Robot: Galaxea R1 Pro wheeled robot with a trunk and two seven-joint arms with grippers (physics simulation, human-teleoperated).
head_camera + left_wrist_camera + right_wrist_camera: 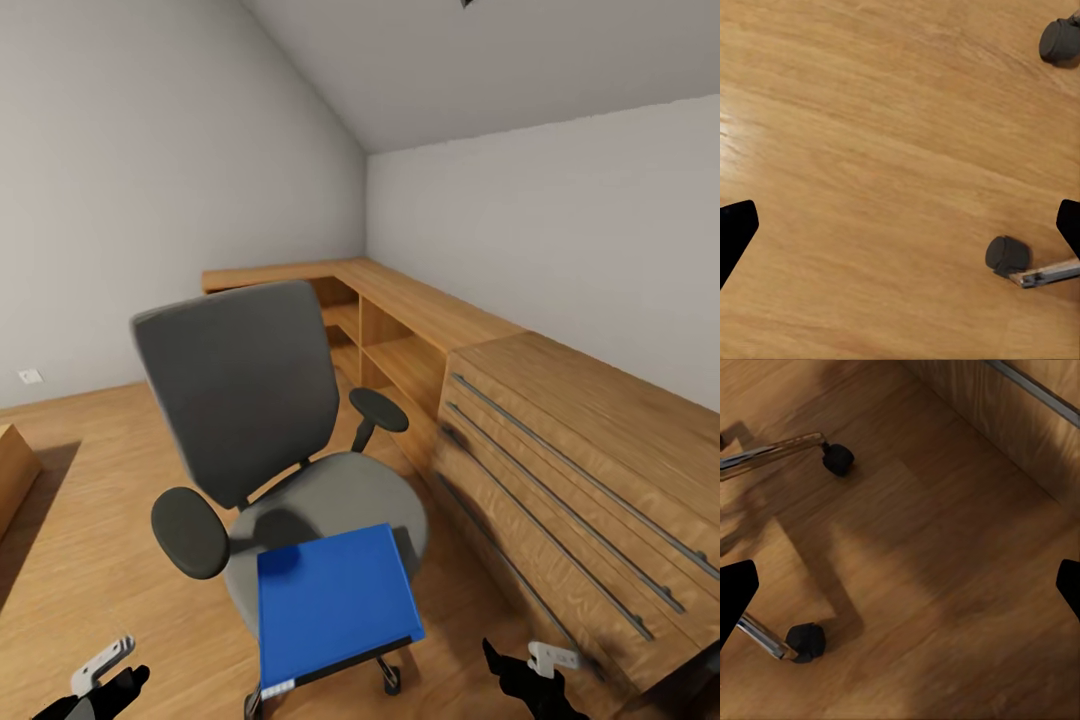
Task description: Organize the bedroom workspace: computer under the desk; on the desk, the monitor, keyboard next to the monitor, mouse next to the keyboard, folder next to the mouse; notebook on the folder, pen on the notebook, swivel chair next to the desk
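Folder [335, 598] overhangs swivel chair [250, 420] seat front edge; both claws [900, 229] [900, 592] apparently wide open, empty, over bare floor.

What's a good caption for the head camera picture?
Bright blue flat folder lying on the grey swivel chair's seat beside a light wooden drawer cabinet.

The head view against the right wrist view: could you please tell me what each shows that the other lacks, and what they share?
Head view alone: the folder lying flat on the front of the chair seat, the grey back and black armrests, the walls, and a wooden shelf unit in the corner. Right wrist view alone: a close look at two casters on chrome legs above the floor, with the pincer fingertips spread wide at the picture's edges. Both: the wooden floor, the chair's base, and the drawer cabinet with its long bar handles.
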